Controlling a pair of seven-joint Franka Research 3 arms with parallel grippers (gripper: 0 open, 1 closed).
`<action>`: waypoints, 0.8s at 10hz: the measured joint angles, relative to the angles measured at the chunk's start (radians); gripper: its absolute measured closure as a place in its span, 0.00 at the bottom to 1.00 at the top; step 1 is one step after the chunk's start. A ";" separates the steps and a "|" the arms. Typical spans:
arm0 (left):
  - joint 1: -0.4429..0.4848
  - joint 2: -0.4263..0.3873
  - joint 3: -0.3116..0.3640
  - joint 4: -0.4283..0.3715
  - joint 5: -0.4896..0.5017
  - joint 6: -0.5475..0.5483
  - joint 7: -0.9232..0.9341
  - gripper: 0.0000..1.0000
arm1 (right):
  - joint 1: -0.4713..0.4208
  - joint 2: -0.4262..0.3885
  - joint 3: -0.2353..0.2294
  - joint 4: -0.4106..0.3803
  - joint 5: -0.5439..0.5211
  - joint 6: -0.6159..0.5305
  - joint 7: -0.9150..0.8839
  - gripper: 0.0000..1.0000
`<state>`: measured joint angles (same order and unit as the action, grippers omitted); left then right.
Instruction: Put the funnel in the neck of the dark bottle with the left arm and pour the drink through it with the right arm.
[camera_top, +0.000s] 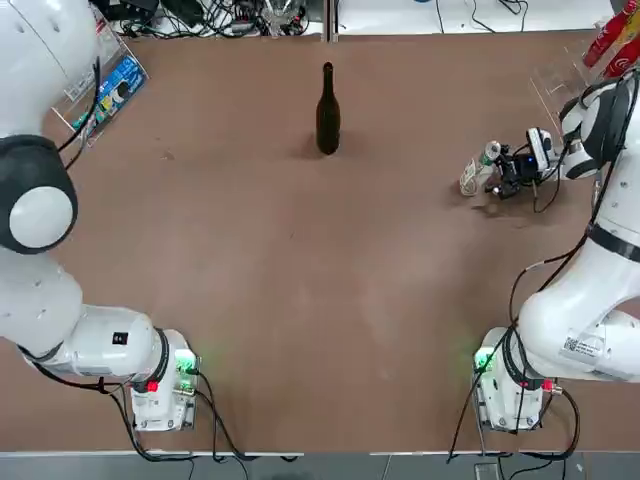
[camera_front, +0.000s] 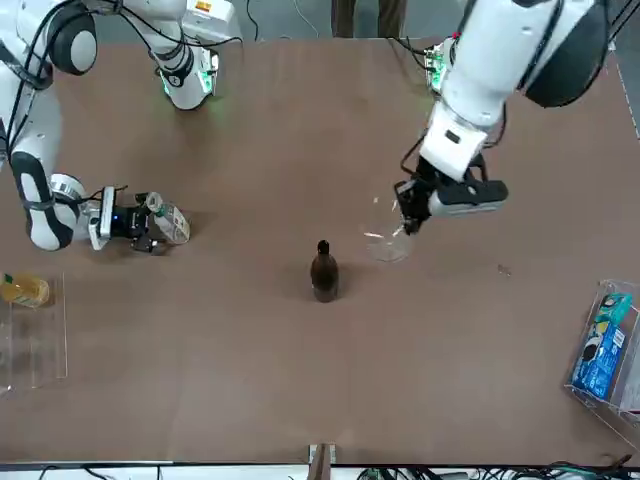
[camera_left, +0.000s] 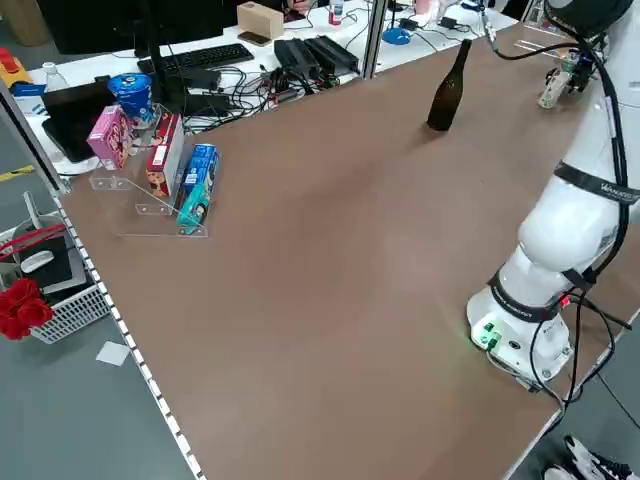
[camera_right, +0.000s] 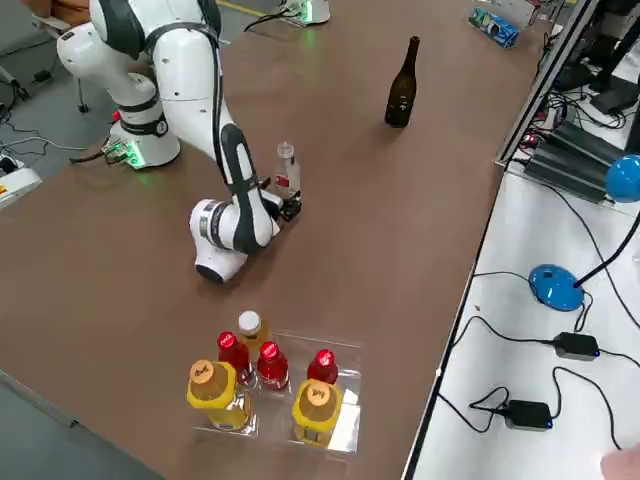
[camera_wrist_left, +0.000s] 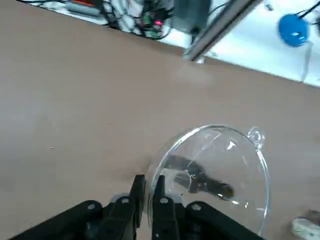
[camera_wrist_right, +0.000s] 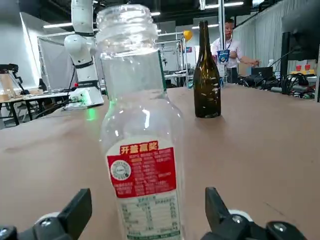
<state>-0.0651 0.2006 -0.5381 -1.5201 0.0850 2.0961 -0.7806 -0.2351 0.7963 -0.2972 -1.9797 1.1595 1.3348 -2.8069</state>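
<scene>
"Brown tabletop (camera_top: 280, 280) lies beneath both arms," one observer says. "Why does the left gripper (camera_wrist_left: 150, 181) pinch the clear, round-bowled funnel (camera_wrist_left: 227, 145) by its side?"

"Probably to leave the spout free for the neck," the other replies. "The funnel is held above the table, apart from the tall, dark glass bottle (camera_top: 328, 118), which stands upright beyond the gripper, towards the table's far side."

"And the right gripper (camera_wrist_right: 148, 196)?"

"Its fingers are spread wide, with the clear plastic drink bottle (camera_wrist_right: 142, 172), labelled red and white, upright between them. It seems placed for a grip around the body, keeping its mouth free to pour. The dark bottle stands well apart from it, across the table."
</scene>
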 joint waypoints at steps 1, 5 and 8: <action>-0.016 0.012 -0.012 0.000 0.000 0.035 -0.026 0.89 | 0.002 0.000 0.004 -0.003 0.004 0.000 0.000 0.00; -0.106 0.120 -0.013 0.031 0.000 0.141 -0.092 0.89 | 0.021 0.000 0.020 -0.004 0.035 0.000 -0.001 0.07; -0.127 0.138 -0.015 0.039 0.000 0.138 -0.094 0.89 | 0.025 0.000 0.021 -0.004 0.037 0.000 -0.001 0.17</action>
<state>-0.1923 0.3383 -0.5528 -1.4812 0.0849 2.2338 -0.8749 -0.2103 0.7965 -0.2757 -1.9835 1.1962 1.3351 -2.8075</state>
